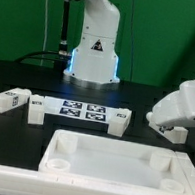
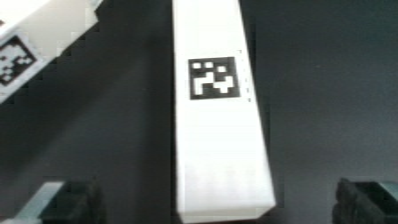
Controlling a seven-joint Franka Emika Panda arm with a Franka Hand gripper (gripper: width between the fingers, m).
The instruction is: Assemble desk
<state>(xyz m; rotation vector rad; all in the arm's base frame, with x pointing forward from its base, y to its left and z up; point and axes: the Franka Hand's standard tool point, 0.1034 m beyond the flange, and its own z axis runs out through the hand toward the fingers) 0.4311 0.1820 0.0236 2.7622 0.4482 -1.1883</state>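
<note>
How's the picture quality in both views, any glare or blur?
Exterior view: the white tabletop looks washed out and soft, and the robot base glows blue. Wrist view: the leg shows its tag fairly clearly, but the fingertips are dark and blurred.

From where I stand, the tabletop (image 1: 106, 160) lies behind a white bar near the exterior view's bottom edge. The arm (image 1: 190, 104) is cut by that view's right edge, and its bulk covers much of the leg (image 1: 171, 134) below it. In the wrist view the leg (image 2: 222, 120) runs out of frame, a second leg (image 2: 32, 50) shows only partly, and the fingertips (image 2: 63, 203) are dark blurs.
</note>
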